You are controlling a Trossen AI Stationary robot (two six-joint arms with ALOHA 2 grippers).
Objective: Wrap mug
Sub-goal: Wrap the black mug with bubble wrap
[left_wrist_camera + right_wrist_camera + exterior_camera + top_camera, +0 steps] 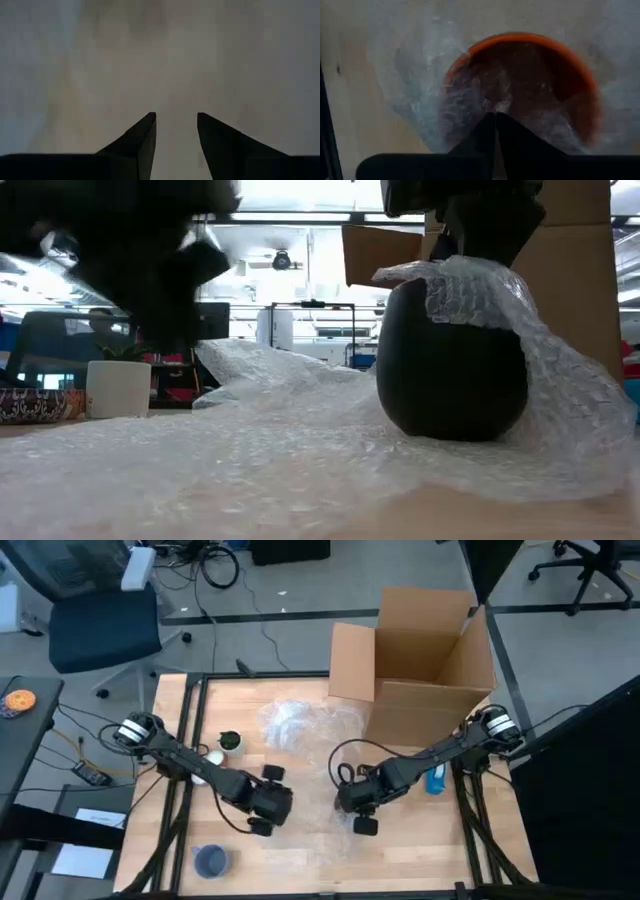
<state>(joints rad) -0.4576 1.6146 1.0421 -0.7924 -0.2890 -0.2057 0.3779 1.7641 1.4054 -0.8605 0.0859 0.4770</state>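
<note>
A dark mug (450,375) with an orange-red rim (530,40) stands upright on a sheet of bubble wrap (300,835) spread over the table's near middle. One flap of the wrap is drawn up over the mug's mouth (470,290). My right gripper (495,119) is directly above the mug, shut on that flap. My left gripper (176,122) hovers open, low over the flat wrap to the mug's left (265,808); I cannot tell whether it touches the wrap. My right gripper pinches the bubble wrap flap (492,102) between its two fingers, over the mug's open mouth. The fingers come from above, pointing down. The wrap slopes from the pinch down the mug's side (570,390) to the table; the mug stays on the sheet.
An open cardboard box (425,650) stands at the far right, with a crumpled pile of bubble wrap (300,723) beside it. A small white pot with a plant (230,743) sits at the left, a blue bottle (435,780) at the right, a blue cup (210,860) near the front edge.
</note>
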